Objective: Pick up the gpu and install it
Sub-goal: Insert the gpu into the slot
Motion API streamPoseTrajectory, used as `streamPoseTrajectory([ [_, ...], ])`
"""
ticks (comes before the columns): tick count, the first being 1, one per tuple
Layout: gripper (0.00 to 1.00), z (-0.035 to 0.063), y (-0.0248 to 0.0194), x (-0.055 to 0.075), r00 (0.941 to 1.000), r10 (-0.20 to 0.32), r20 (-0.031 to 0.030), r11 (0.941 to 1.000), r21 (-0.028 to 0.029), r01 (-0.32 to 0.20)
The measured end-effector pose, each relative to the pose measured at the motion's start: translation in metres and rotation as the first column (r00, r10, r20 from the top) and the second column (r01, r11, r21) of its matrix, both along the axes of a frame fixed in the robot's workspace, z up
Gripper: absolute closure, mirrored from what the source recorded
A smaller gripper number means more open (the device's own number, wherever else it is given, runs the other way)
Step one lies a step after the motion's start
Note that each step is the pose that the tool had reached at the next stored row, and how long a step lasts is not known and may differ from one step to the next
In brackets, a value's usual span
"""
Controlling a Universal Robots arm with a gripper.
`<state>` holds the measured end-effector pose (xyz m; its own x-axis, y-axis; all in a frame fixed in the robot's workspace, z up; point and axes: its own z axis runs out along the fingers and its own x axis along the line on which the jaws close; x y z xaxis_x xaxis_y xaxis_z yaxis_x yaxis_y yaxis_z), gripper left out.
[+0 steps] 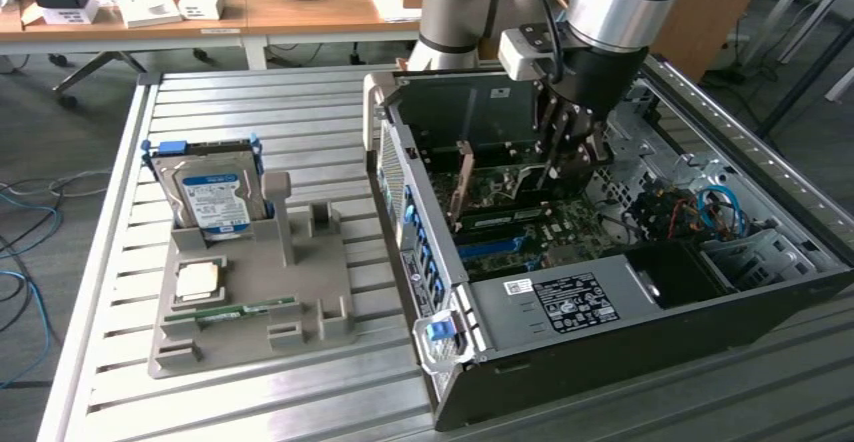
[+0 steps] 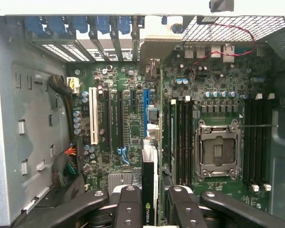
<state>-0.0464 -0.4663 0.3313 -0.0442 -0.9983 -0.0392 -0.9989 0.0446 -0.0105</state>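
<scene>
My gripper (image 2: 152,202) is shut on the gpu (image 2: 149,190), a thin dark card seen edge-on between the two black fingers (image 2: 128,206), with a green logo on its near end. The card runs along the motherboard (image 2: 128,128) toward the rear slot openings, its silver bracket (image 2: 156,50) at the far end. It hangs beside the blue expansion slot (image 2: 146,102); I cannot tell whether it touches the slot. In the exterior view my gripper (image 1: 567,157) reaches down into the open computer case (image 1: 641,292).
On the exterior view's left a grey holder (image 1: 254,332) carries a hard drive (image 1: 214,197), a processor chip (image 1: 198,280) and a green memory stick (image 1: 247,311). Memory slots (image 2: 183,137) and the empty processor socket (image 2: 217,149) lie beside the card. Cables (image 1: 714,212) sit deeper in the case.
</scene>
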Motion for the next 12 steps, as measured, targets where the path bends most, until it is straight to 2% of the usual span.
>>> streamPoseTrajectory([
  [12, 0.74, -0.0092, 0.0000, -0.0003, 1.0000, 0.000, 0.0000, 1.0000, -0.0002, 0.000],
])
